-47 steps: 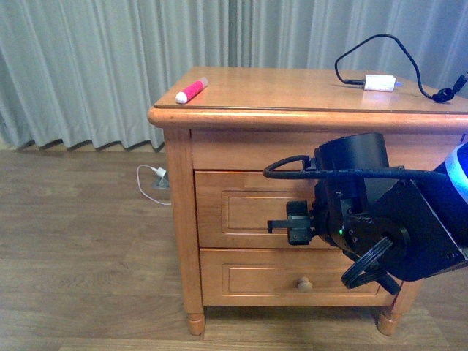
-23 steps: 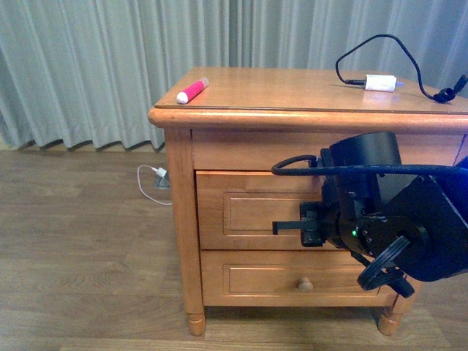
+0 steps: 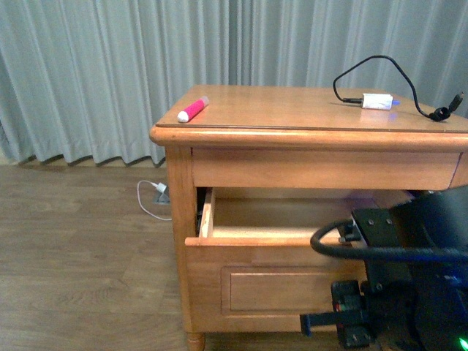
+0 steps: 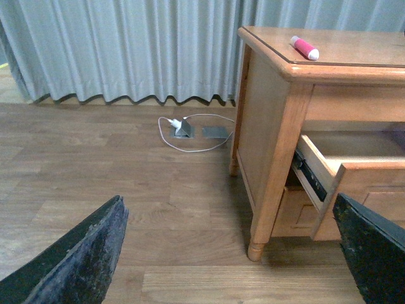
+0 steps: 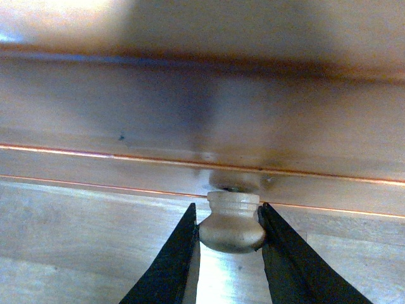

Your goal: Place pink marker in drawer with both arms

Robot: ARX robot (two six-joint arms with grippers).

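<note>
Honey-coloured wooden drawer (image 3: pixel 256 238), held open by black right gripper (image 5: pixel 229 214) clamped on its round knob (image 5: pixel 232 223), awaiting pink marker (image 3: pixel 192 110) above; left gripper (image 4: pixel 229 201) spread

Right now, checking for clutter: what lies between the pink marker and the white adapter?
From pink marker: bare tabletop, then black cable at white adapter; front view.

on the nightstand (image 3: pixel 292 102), the marker (image 3: pixel 193 110) lies at the left edge, the adapter (image 3: pixel 376 102) far right; the drawer (image 3: pixel 270 238) juts out below.

grey curtains (image 3: pixel 110 73), white adapter (image 3: pixel 377 102), wooden floor (image 3: pixel 73 256)
</note>
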